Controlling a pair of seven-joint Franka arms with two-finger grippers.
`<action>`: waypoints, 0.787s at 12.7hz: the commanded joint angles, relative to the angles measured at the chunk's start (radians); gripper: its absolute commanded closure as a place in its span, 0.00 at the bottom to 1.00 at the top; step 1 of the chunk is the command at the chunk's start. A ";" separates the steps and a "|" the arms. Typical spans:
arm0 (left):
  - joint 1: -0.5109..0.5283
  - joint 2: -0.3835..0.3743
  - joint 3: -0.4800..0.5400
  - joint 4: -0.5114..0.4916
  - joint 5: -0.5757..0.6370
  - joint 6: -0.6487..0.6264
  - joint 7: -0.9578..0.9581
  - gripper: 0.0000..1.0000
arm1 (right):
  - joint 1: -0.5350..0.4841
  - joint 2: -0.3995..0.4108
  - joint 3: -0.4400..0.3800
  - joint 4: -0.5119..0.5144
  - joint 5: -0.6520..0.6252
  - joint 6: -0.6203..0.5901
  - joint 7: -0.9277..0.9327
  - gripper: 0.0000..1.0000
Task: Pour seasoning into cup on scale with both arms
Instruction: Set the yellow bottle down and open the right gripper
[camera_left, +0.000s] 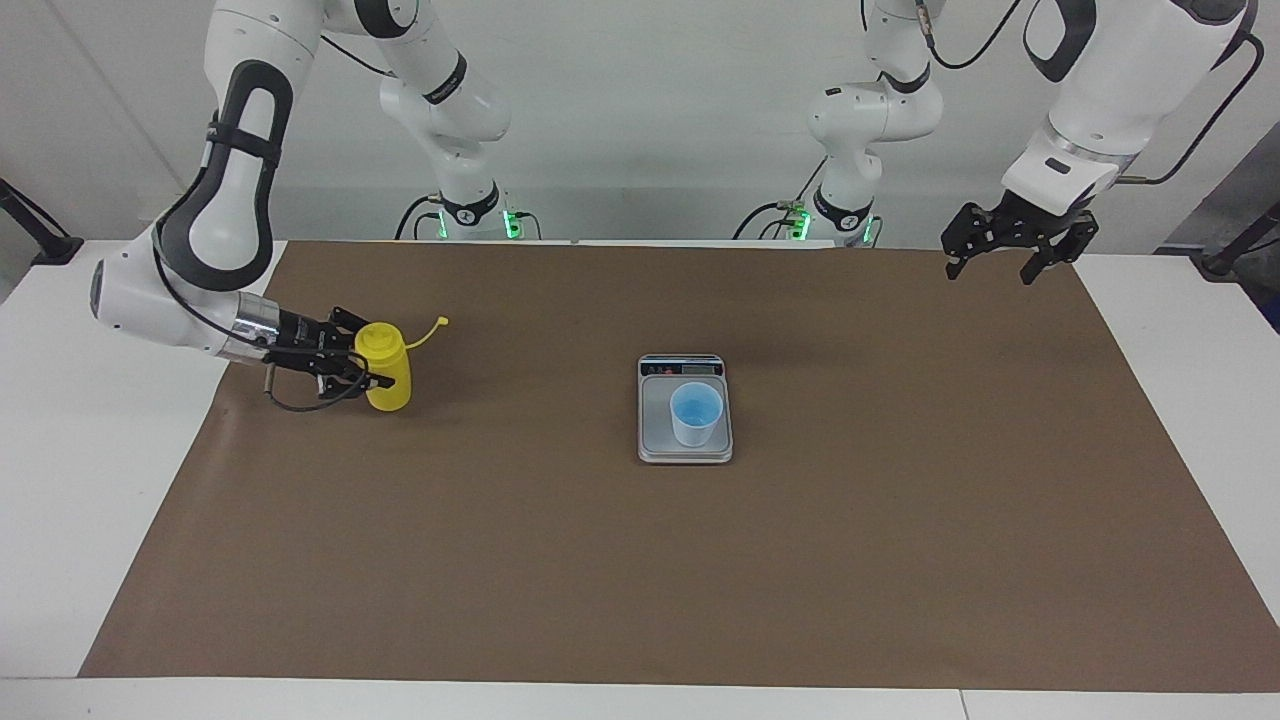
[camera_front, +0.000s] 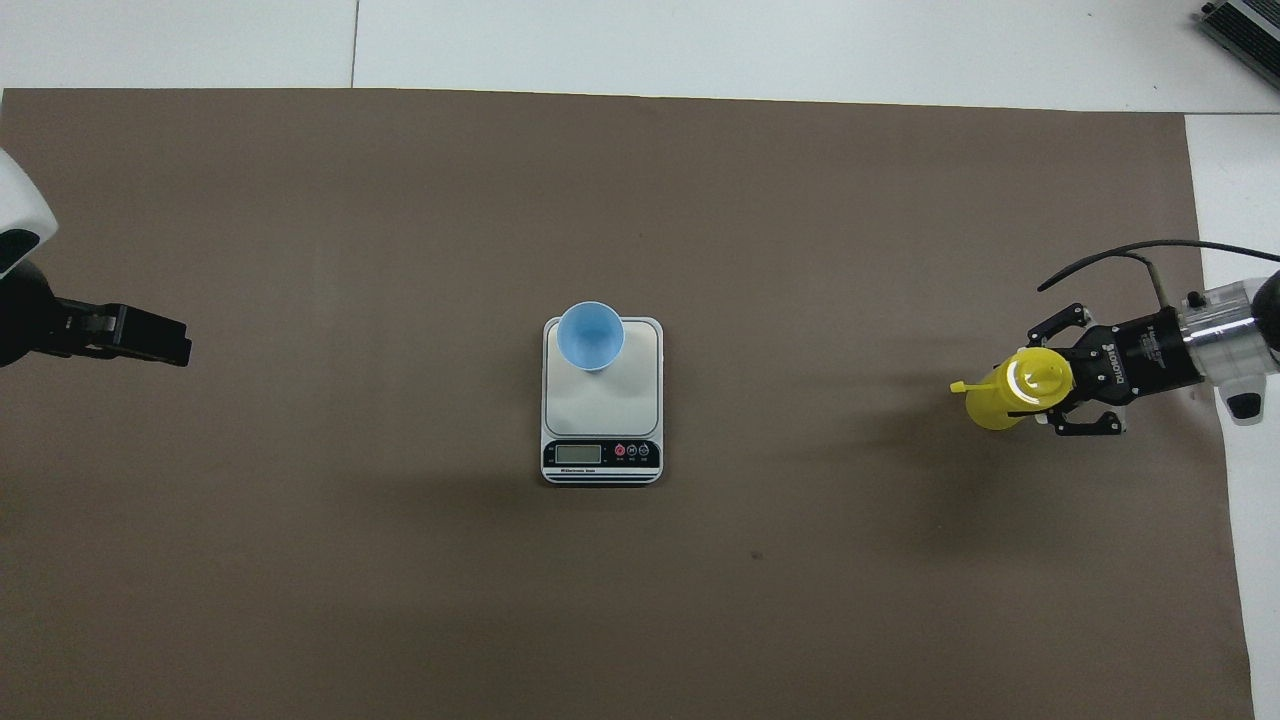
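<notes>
Clamping the seasoning (camera_left: 386, 366), right gripper (camera_left: 352, 366) hides its side.

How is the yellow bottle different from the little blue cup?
The yellow bottle is held in the right pincer above the brown mat; the blue cup stands free on the scale. The bottle is nearly upright; the cup stands upright. The bottle narrows to a nozzle with a cap dangling; the cup is wide open on top. Both look like plastic.

Nearly upright seasoning (camera_left: 387, 366); cup (camera_left: 696, 413) on scale (camera_left: 655, 435)
</notes>
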 joint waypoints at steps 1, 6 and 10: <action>0.009 -0.025 0.000 -0.022 -0.005 -0.003 0.010 0.00 | -0.040 0.016 0.005 -0.014 0.064 -0.002 0.077 1.00; 0.009 -0.025 -0.001 -0.022 -0.005 -0.003 0.010 0.00 | -0.048 -0.022 0.003 -0.039 0.052 0.048 0.095 0.59; 0.009 -0.025 -0.001 -0.022 -0.005 -0.003 0.010 0.00 | -0.033 -0.076 0.003 -0.037 -0.056 0.051 0.077 0.00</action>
